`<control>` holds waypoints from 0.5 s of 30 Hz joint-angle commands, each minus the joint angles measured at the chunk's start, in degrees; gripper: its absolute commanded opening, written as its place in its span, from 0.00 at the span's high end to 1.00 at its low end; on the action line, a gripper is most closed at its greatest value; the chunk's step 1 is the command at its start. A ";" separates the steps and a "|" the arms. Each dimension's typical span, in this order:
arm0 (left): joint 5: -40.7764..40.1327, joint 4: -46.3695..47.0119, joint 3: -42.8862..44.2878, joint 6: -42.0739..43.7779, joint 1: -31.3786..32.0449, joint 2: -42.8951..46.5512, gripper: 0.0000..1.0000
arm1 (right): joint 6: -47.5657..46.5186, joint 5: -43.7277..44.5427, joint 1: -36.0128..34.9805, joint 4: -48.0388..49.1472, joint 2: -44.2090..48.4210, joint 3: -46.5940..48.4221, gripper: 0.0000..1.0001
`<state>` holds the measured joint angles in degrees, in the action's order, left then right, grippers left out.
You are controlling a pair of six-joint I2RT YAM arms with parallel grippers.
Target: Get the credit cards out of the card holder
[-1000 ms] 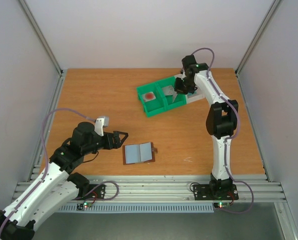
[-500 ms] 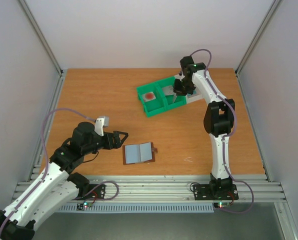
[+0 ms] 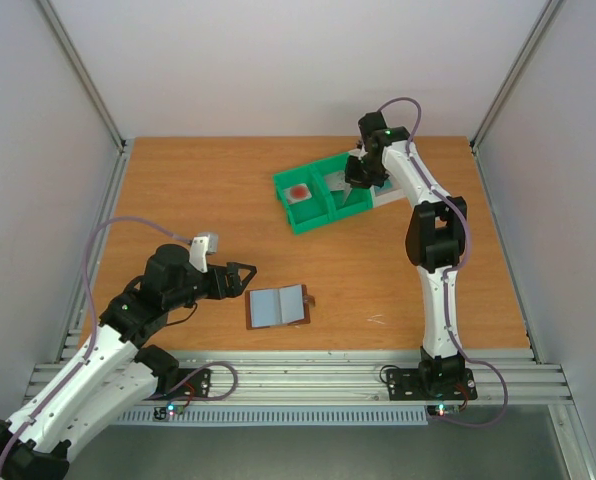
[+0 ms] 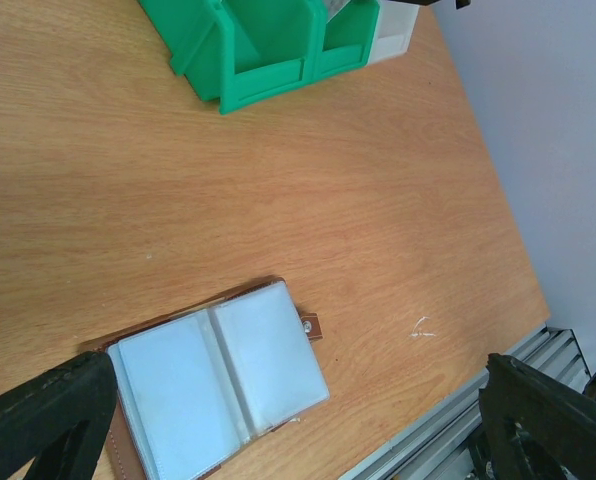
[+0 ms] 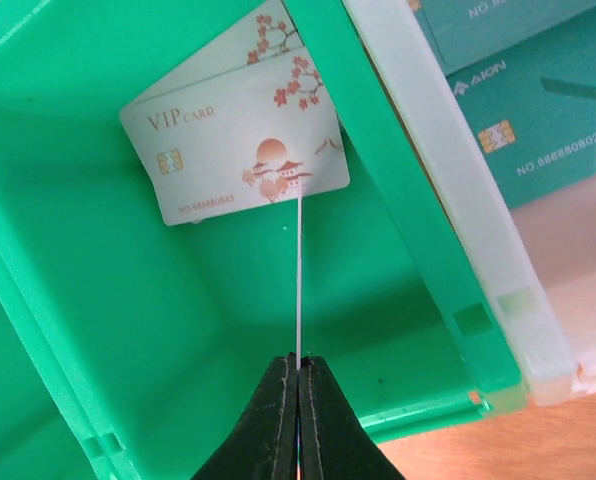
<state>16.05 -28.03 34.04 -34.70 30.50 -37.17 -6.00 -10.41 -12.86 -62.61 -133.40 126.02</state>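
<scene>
Since a second ago, the right arm has swung a little to the left, so the right fingers (image 5: 298,372) now hang over the right-hand box of the green plastic bin (image 3: 318,222). The left arm has stayed where it was.

The right fingers are pressed tight together on a thin card (image 5: 299,280). It sticks out from the fingers into the bin and shows only its white edge, so its face cannot be seen. Past it, in the same green box, two whitish plastic credit cards with pink-red flowers (image 5: 240,150) lie at the far end, one partly over the other. Just beside the green bin sits a white plastic bin (image 5: 433,140), and teal plastic credit cards (image 5: 538,130) lie flat in it.

The left fingers (image 3: 245,279) are spread as wide as they go and hold nothing. They sit well above the orange-brown wooden worktop (image 3: 178,190), just to the left of the small flat brown leather card holder (image 3: 278,306). The card holder lies open and flat near the front of the worktop, well apart from the bins. Both grey-blue inside panels (image 4: 218,385) face up, and its little brown tab (image 4: 309,325) sticks out on the right side.
</scene>
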 commanded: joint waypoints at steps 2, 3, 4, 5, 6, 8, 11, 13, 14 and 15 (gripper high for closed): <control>-0.95 2.31 -0.02 -0.35 0.08 0.61 0.01 | 0.37 0.48 -0.58 4.25 -0.21 0.27 0.99; -1.00 2.43 -0.15 -0.41 0.05 0.62 0.01 | 0.33 0.48 -0.58 5.27 0.03 -0.35 0.99; -1.03 2.59 -0.20 -0.45 0.08 0.62 0.01 | 0.28 0.48 -0.58 6.46 0.35 -0.98 0.99; -0.94 2.75 -0.14 -0.59 0.08 0.54 0.01 | 0.22 0.48 -0.63 7.17 0.61 -1.58 0.99; -0.94 2.68 -0.16 -0.55 0.08 0.48 0.01 | 0.27 0.41 -0.59 7.96 0.90 -2.42 0.99; -0.85 2.66 -0.08 -0.55 0.08 0.38 0.01 | 0.37 0.17 -0.58 9.27 1.29 -3.58 0.99; -0.98 2.60 0.04 -0.46 0.08 0.39 0.01 | 0.37 -0.57 -0.58 10.36 1.47 -4.37 0.99; -1.08 2.44 0.19 -0.46 0.07 0.43 0.01 | 0.24 -0.90 -0.63 9.90 1.52 -4.23 0.99; -1.00 2.37 0.26 -0.46 0.04 0.45 0.01 | 0.12 -0.81 -0.59 9.49 1.71 -4.37 0.99; -1.02 2.22 0.30 -0.52 0.08 0.51 0.01 | -0.06 -0.41 -0.58 9.10 2.22 -4.69 0.99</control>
<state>16.01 -28.03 34.04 -35.33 30.50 -37.12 -6.02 -11.03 -12.88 -54.52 -132.77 122.61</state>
